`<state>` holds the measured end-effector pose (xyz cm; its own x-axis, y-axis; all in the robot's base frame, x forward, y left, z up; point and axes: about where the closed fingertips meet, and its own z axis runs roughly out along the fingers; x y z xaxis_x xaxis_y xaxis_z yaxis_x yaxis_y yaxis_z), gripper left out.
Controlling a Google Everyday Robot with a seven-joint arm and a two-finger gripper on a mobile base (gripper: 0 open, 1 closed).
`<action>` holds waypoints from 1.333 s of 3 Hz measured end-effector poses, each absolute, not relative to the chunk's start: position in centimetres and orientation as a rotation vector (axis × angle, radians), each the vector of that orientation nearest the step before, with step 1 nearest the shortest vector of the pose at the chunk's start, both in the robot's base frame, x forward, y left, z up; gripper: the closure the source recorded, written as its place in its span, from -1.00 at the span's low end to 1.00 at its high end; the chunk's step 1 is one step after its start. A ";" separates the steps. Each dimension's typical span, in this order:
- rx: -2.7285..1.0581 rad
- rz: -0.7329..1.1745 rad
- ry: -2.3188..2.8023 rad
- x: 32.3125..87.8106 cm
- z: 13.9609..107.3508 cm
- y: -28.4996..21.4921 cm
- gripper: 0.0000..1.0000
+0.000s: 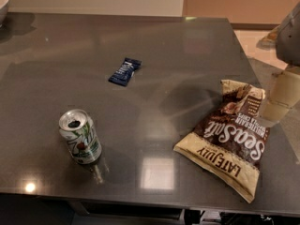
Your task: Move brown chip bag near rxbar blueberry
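Observation:
The brown chip bag (229,137) lies flat on the dark grey table (178,55) at the front right, with its "Sea Salt" and "LATE JULY" lettering upside down to me. The rxbar blueberry (124,71), a small navy wrapper, lies near the table's middle, well to the left of and beyond the bag. My gripper (280,100) comes in from the right edge of the view and is open near the bag's far right corner in the image. I cannot tell whether it touches the bag, but it does not hold it.
A silver-green soda can (80,137) stands upright at the front left. The edge of a bowl (3,1) shows at the far left corner. The table's right edge runs just past the bag, and its front edge is close below the bag.

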<state>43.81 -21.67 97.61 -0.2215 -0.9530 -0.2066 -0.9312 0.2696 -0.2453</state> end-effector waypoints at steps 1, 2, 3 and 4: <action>-1.727 -0.101 2.227 43.9 97.7 -21.6 -1.00; -1.835 -0.086 2.163 44.2 96.9 -21.2 -1.00; -2.000 -0.068 2.062 44.0 94.7 -21.0 -1.00; -2.167 -0.045 1.959 43.6 91.9 -20.9 -1.00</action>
<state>43.60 -20.93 91.88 0.1109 -0.9861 -0.1239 -0.9793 -0.0873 -0.1824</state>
